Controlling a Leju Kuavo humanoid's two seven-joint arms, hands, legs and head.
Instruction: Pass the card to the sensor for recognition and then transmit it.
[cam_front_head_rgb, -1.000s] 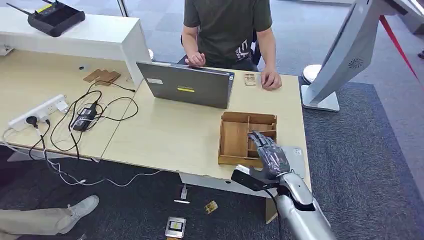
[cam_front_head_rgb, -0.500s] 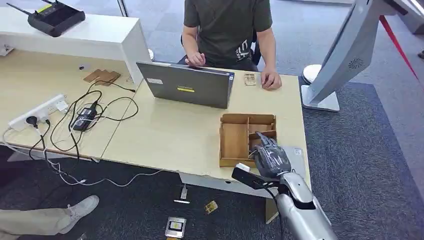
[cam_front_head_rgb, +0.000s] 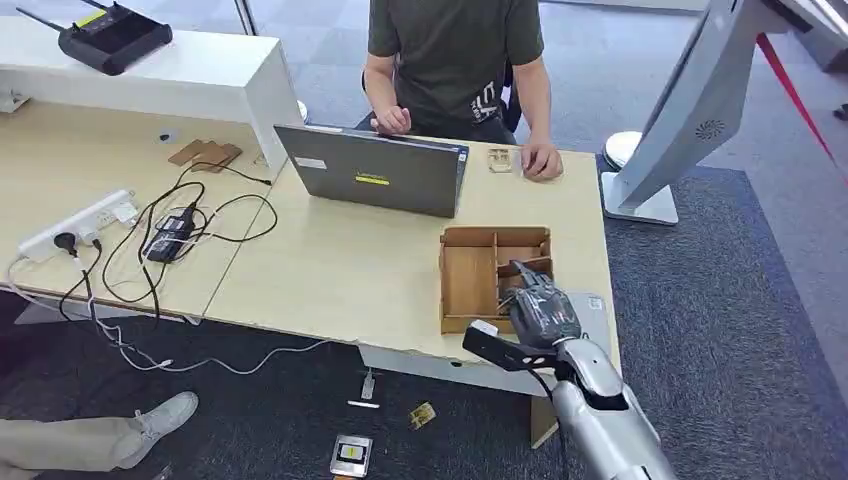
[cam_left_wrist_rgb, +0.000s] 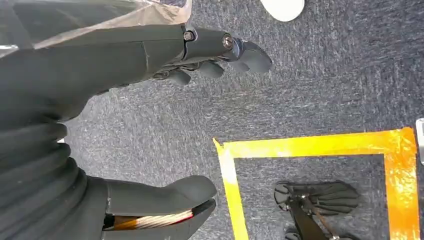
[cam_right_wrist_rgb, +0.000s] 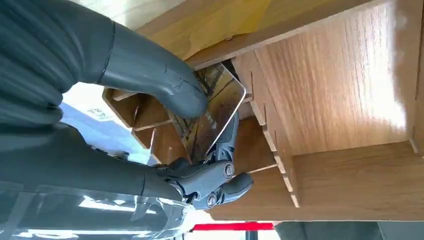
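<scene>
Since a second ago our right hand (cam_front_head_rgb: 541, 312) has pulled back toward the wooden box's (cam_front_head_rgb: 468, 283) near right corner, while by the wrist it pinches the card (cam_right_wrist_rgb: 212, 117) between thumb and fingers, and our left hand (cam_left_wrist_rgb: 75, 100) hangs spread over carpet.

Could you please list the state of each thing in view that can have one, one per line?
Card: pinched by the right hand, standing in the tray's slots.
Right hand: thumb and fingers closed on the card.
Left hand: holding nothing, fingers apart, above the carpet.
Wooden tray: flat on the desk, open-topped.
Laptop: lid open, facing the person.
</scene>
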